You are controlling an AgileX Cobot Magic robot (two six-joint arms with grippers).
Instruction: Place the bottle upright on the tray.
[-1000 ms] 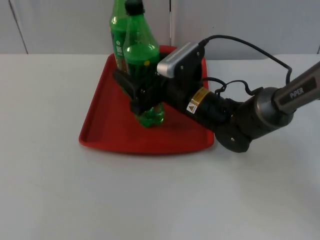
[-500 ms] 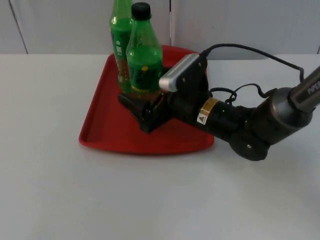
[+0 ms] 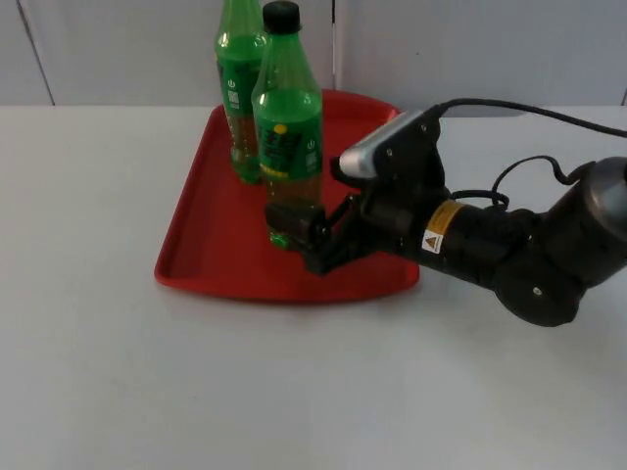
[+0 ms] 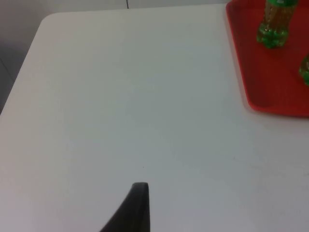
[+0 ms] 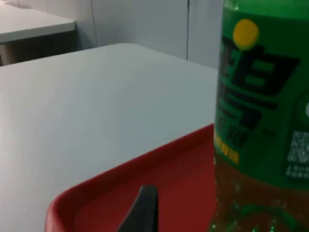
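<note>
From above: green plastic bottle (image 3: 287,127) upright on the red tray (image 3: 211,245), towards its front edge, black cap on, long axis vertical, with a second green bottle (image 3: 238,88) just behind. Low at its base, reaching in from the right, the right gripper (image 3: 306,240), jaws parted and straddling the foot rather than clamping it; by far the nearer arm. Along the left wrist: the left gripper (image 4: 137,210) waiting over the bare white table (image 4: 120,96), well apart from the tray (image 4: 270,104); its grip impossible to tell. Along the right wrist: glossy, translucent bottle (image 5: 263,121) with printed label, close beside the black fingertip (image 5: 145,208) but with a gap between; smooth raised tray (image 5: 130,169) rim beneath. Judged as placed. Next, probably a straight, level pull-back, taking care not to clip the foot of a tall, narrow, easily toppled thing.
</note>
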